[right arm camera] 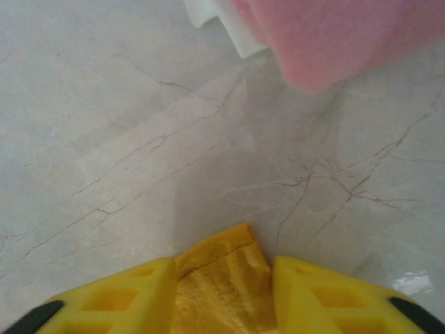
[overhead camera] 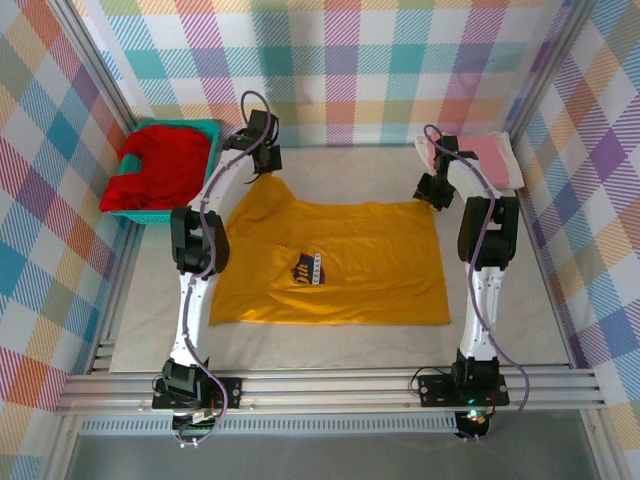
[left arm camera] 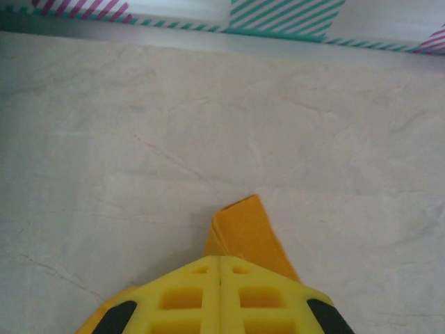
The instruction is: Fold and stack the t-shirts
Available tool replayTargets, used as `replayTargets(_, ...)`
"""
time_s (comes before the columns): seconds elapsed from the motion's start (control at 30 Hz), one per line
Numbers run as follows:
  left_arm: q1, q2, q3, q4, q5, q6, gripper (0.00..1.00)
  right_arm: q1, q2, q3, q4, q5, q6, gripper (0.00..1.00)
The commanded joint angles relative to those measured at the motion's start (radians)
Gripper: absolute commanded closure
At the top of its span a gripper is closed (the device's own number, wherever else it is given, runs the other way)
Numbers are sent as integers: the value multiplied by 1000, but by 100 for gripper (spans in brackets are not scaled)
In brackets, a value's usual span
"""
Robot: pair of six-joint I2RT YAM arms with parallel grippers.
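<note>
The mustard-yellow t-shirt lies spread flat mid-table, its dark chest print facing up. My left gripper is at the shirt's far left corner. In the left wrist view this gripper is shut on the cloth, and a folded yellow tip pokes out past the jaws. My right gripper is at the far right corner. It stands open, with the hemmed corner bunched between the spread fingers. The pink t-shirt lies folded at the back right. The red t-shirt is heaped in the basket.
The teal plastic basket stands at the back left against the checked wall. The pink shirt's edge, with a white edge beside it, lies just beyond the right gripper. Bare marbled table stretches to the back wall.
</note>
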Motion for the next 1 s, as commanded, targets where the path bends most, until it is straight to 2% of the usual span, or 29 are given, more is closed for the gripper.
replayTargets(0.0,21,-84,-22,39,-22,23,100,17,13,32,-45,-5,7,73)
replayTargets(0.03,23,-90,-31,43,-22,24,100,18,5,26,-42,-3,12,79)
replayTargets(0.1,28,-101,-47,52,-25,29,100,18,-13,8,-18,3,13,83)
replayTargets(0.13,31,-105,-53,56,-25,33,100,18,-17,10,-22,14,12,88)
replayTargets(0.37,47,-180,-131,83,-60,85,100,17,-79,-28,4,50,16,100)
replayTargets(0.53,63,-341,-410,237,-83,128,100,12,-190,-153,94,81,26,100)
replayTargets(0.63,80,-398,-516,288,-102,153,100,1,-230,-205,129,93,27,100)
replayTargets(0.97,104,-399,-476,308,-90,188,100,0,-269,-264,278,29,-9,100)
